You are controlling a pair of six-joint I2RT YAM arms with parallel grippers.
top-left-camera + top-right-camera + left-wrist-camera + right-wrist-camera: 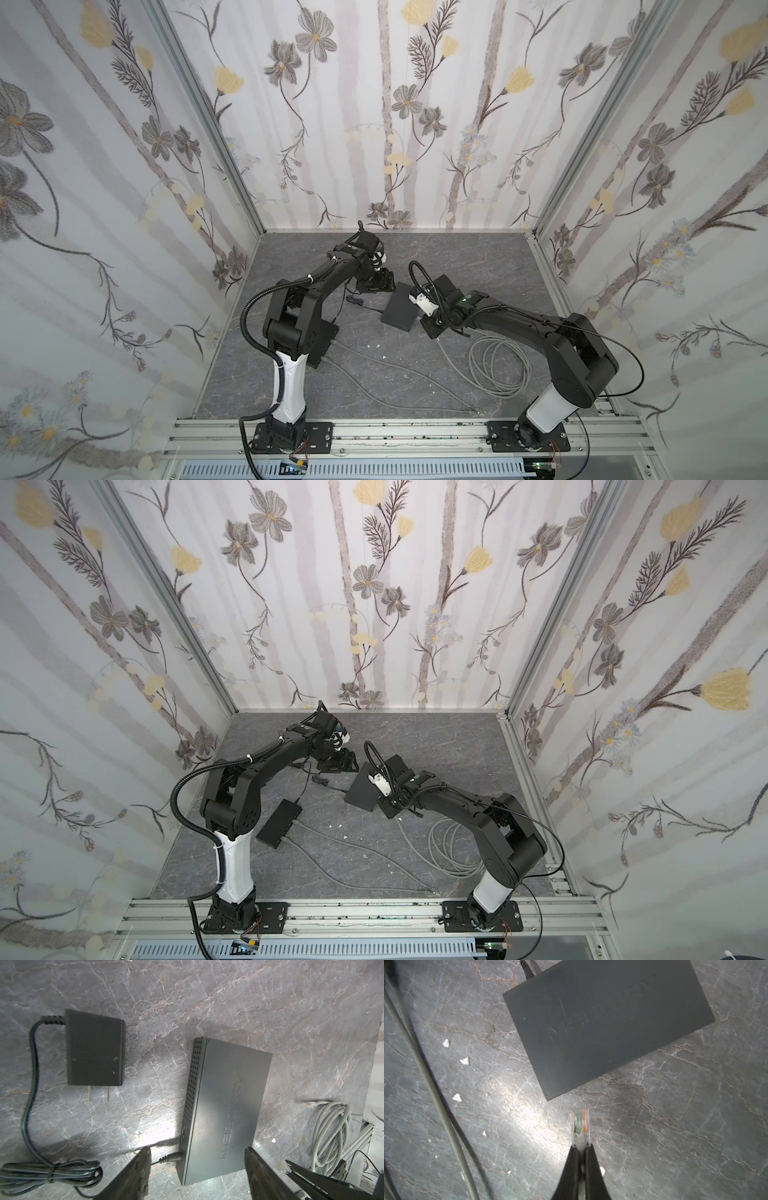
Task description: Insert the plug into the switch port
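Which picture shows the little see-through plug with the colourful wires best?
The right wrist view: the small clear plastic plug sits close and sharp, coloured wires plain, pinched in the right gripper. The left wrist view shows it tiny and blurred. In both top views I cannot make it out.

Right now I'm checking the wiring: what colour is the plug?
The plug is clear, with green and orange wires inside; the right wrist view shows it best.

— What do you hold?
— My right gripper [581,1146] pinches the clear plug [580,1124] by its rear (coloured wires show inside). Its nose points toward the dark switch [608,1022], near its corner, apart.
— Anything else?
— A grey cable [436,1093], well apart.
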